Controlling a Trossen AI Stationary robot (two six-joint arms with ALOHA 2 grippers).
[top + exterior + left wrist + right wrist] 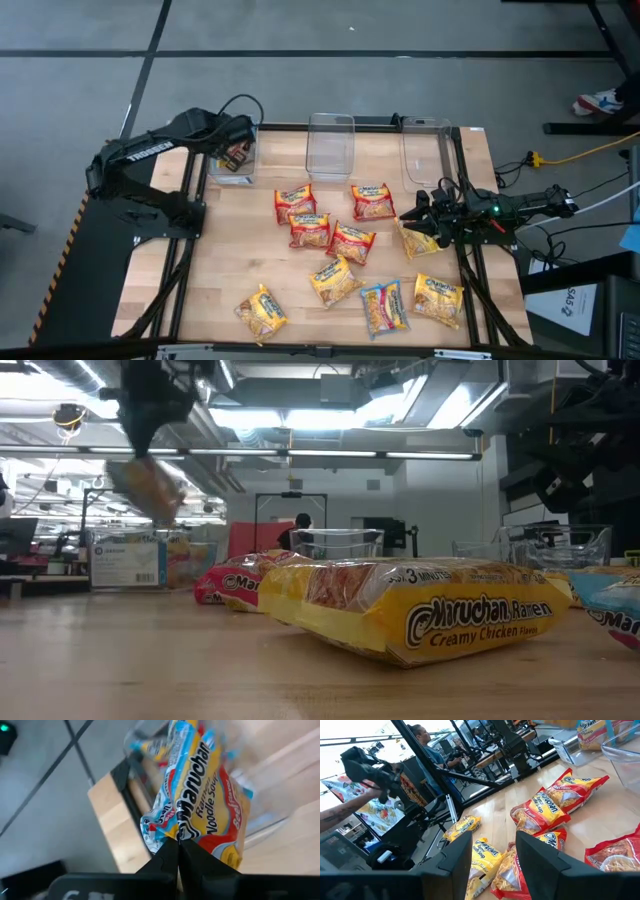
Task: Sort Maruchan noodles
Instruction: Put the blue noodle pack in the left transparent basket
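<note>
At the left, a packet [236,156] was gripped by the closed left end effector [240,145] above the left bin [232,172]. About nine packets [330,243] were left unsorted on the tabletop [230,260]. At the right, the right end effector [418,212] was held open over a yellow packet [418,240], so most sorting was judged undone.

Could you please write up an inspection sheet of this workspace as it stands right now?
Surface: pale wooden table, dark frame rails at its sides.
Job's things: crinkly red, yellow and blue Maruchan ramen packets lie scattered mid-table; three clear plastic bins line the far edge, the left one holding a packet.
Clutter: nothing seen.
Grippers: left tool shut on a blue-and-red packet above the left bin; right tool open, over packets by the table's right side.
Cables: black cable looped at the left arm; yellow cord on the floor.
Surroundings: grey floor; a person stands beyond the table.
</note>
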